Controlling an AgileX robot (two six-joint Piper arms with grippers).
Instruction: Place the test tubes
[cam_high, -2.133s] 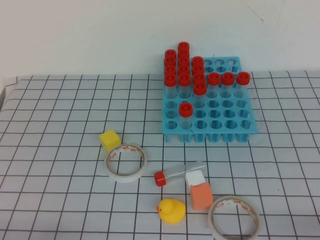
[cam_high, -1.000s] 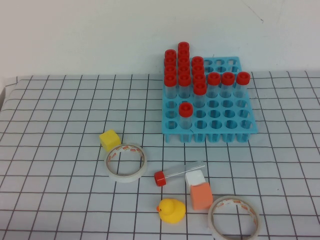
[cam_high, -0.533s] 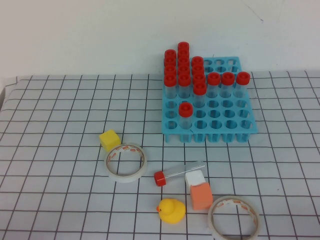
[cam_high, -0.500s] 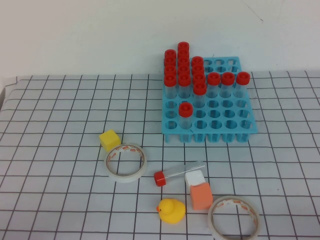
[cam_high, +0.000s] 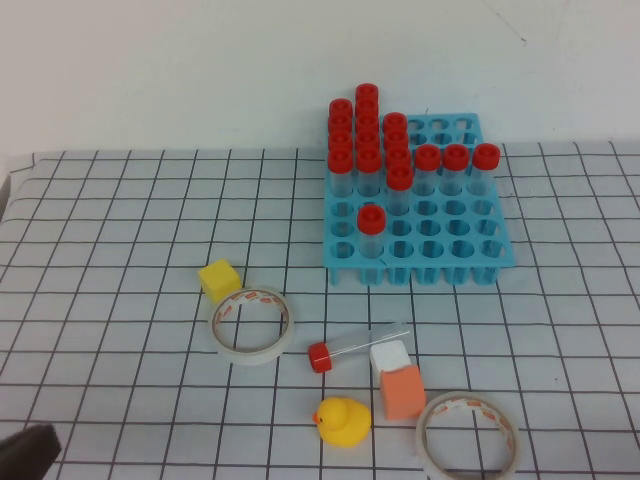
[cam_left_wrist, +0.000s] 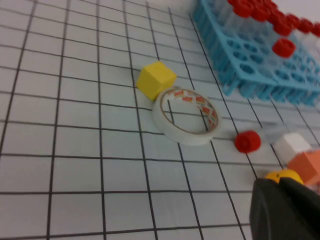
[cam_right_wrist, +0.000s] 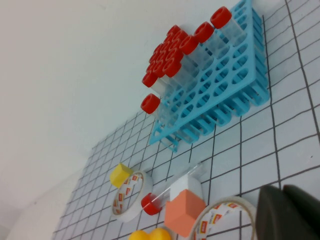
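**A:** How far along is it?

**B:** Nearly done, I'd say. The blue rack (cam_high: 420, 248) stands toward the far edge of the worktop (cam_high: 120, 220), right of the middle. A cluster of red-capped tubes (cam_high: 366, 140) fills its far-left holes, and one lone tube (cam_high: 371, 232) stands nearer its front. One loose test tube (cam_high: 345, 348) is left. It lies flat toward the near edge, about midway along, with its cap pointing left.

**A:** And the arms?

**B:** The left gripper (cam_left_wrist: 280, 200) sits at the near left corner, jaws closed on nothing. The right gripper (cam_right_wrist: 285, 205) is out of the high view. Going by its own camera, it is off toward the near right corner, jaws closed and empty too. Neither is at the tube yet.

**A:** Is there room to work?

**B:** The left half is open grid as far as the yellow cube (cam_high: 219, 279), which sits against a tape roll (cam_high: 251, 325). That roll is just left of the tube's cap. A rubber duck (cam_high: 343, 421) sits nearer the edge than the tube. A white cube (cam_high: 389, 355) lies just beside the glass end, with an orange cube (cam_high: 403, 391) against it. A second tape roll (cam_high: 468, 436) hugs the near edge to their right.

**A:** So it's crowded?

**B:** Around the tube, yes, so a grasp at mid-glass looks cleanest. The strip between tube and rack is bare, and the rack's front rows are mostly free.
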